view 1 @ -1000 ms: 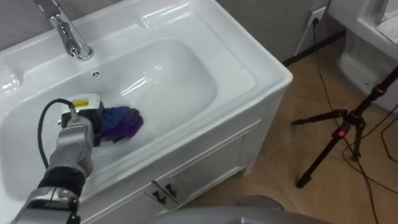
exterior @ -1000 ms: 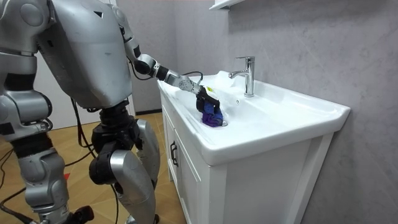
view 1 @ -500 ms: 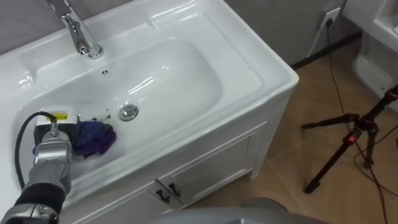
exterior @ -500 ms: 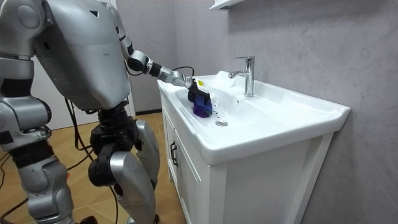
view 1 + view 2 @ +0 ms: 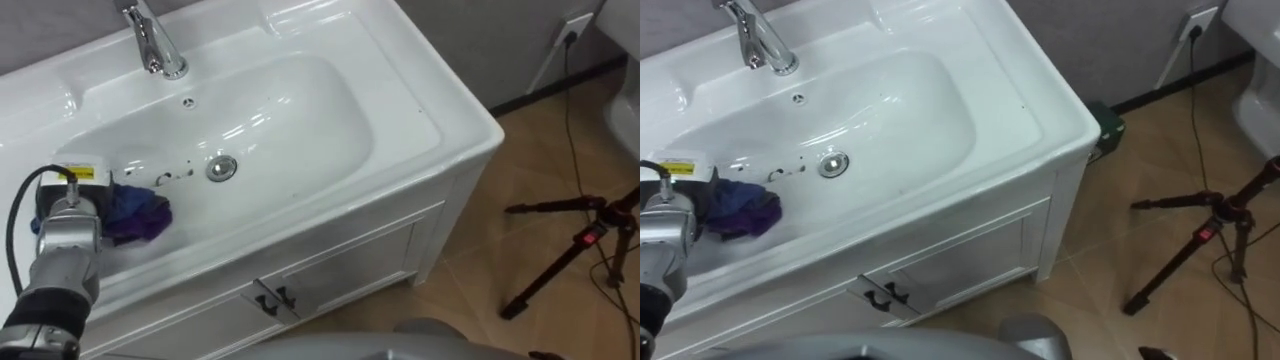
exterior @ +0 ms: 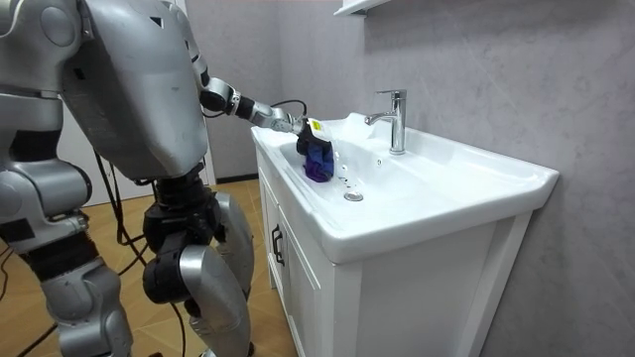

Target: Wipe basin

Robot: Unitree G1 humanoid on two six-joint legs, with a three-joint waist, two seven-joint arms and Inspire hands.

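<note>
Basin (image 5: 300, 110), left end: L hand (image 5: 68, 218) clenched round purple cloth (image 5: 136, 214).

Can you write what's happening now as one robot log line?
task: wipe basin | left hand: with cloth, basin's left end | drain: uncovered

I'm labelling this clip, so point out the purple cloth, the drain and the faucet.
purple cloth (image 5: 140, 215): left eye view, middle of the bunched fabric.
drain (image 5: 221, 168): left eye view, centre of the metal plug.
faucet (image 5: 152, 40): left eye view, its upright body.
</note>
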